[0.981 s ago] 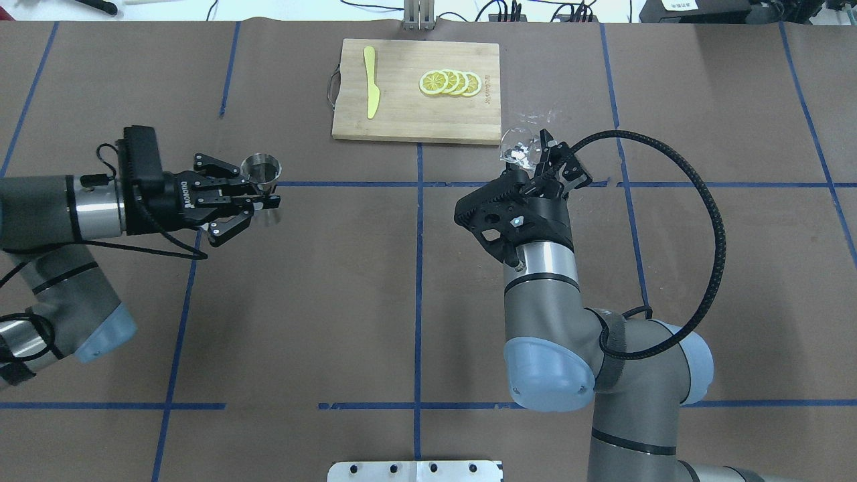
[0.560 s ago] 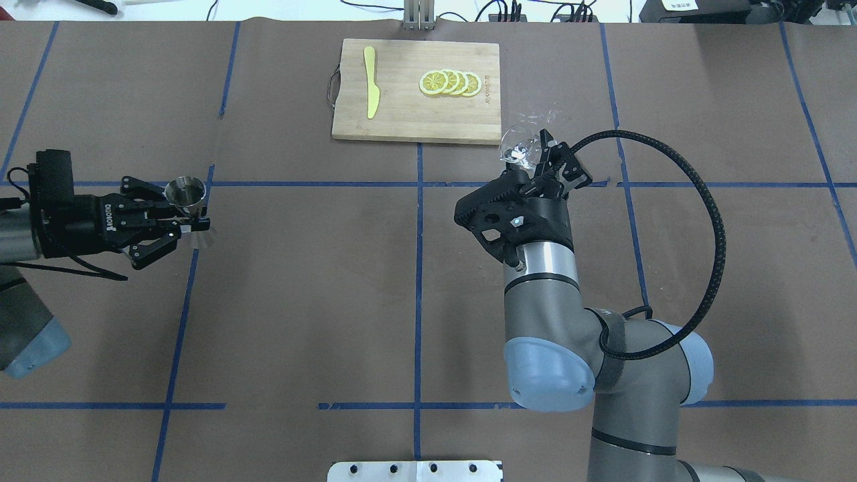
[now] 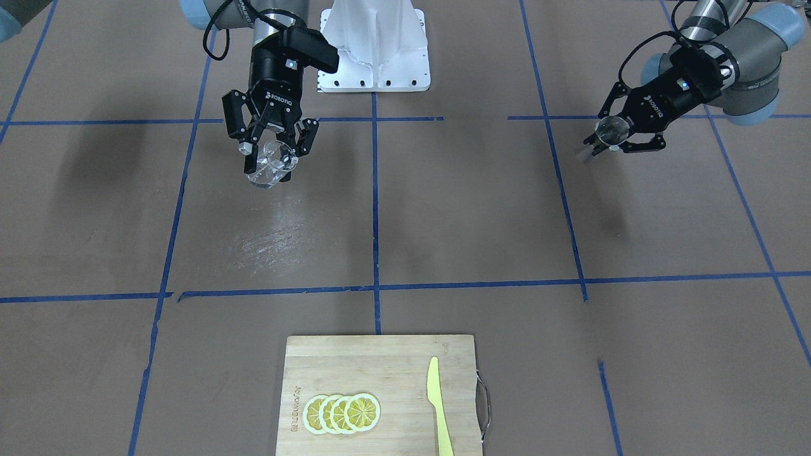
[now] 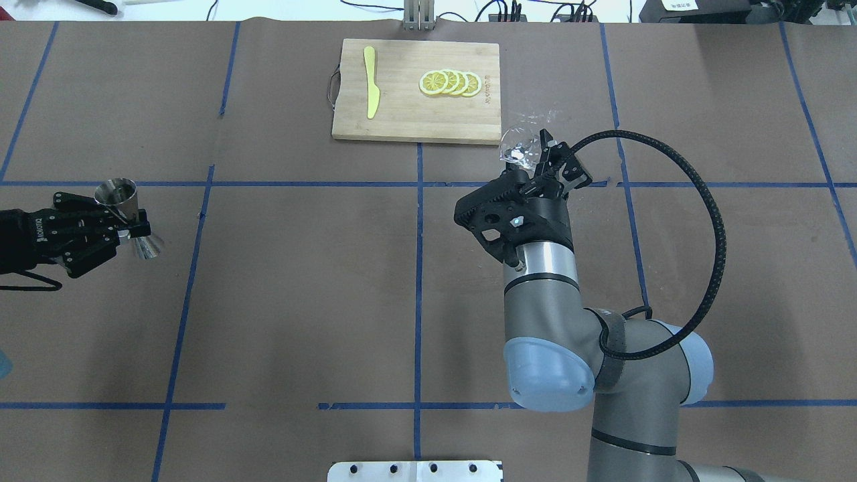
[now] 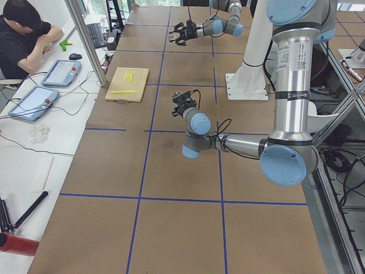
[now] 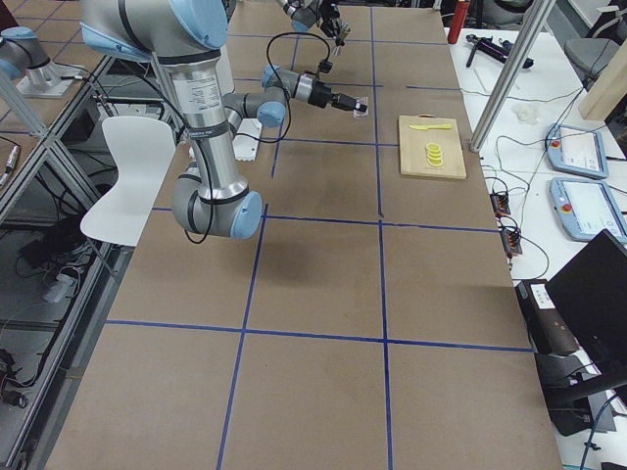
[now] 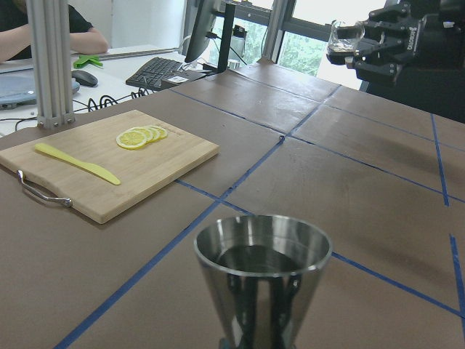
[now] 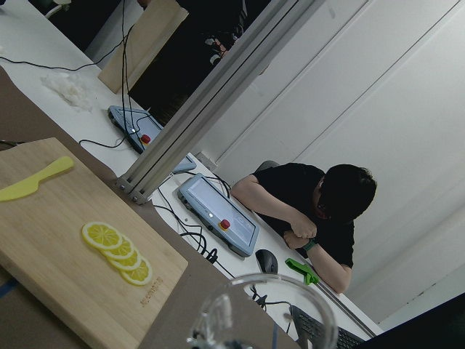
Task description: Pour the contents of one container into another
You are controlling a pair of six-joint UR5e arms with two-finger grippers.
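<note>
the left arm [image 3: 747, 38] has drawn back toward the robot's left end of the table [image 4: 301, 301]. in the overhead view only its black wrist shows at the edge, where a second ago the whole forearm reached in. the left gripper [image 4: 126, 226] went with it, fingers pinched on the narrow waist of the steel jigger [image 4: 122, 201]. the jigger has travelled from nearer the table's middle out to the far left and hangs clear of the surface. the right arm [image 4: 542, 288] has not shifted. the right gripper [image 3: 272, 158] is clamped around the glass cup [image 3: 266, 172], held up off the table on the robot's right side, as before.

a wide stretch of bare table lies between the two grippers. at the table's far edge from the robot sits a cutting board [image 4: 415, 117], well apart from both grippers in the front-facing view. it carries a knife [image 4: 370, 84] and a fanned row of lemon slices [image 4: 450, 82]. beyond the table a person [image 8: 320, 211] leans over a desk.

the table wears matte brown paper ruled by blue tape lines [image 4: 418, 268]. the board is pale bamboo with a wire handle. the knife is flat and yellow. the jigger is polished, two cones joined at a waist, and its upper bowl is dark and mirror-like inside. whether it holds liquid cannot be told. the cup is short, clear and thick-walled.
</note>
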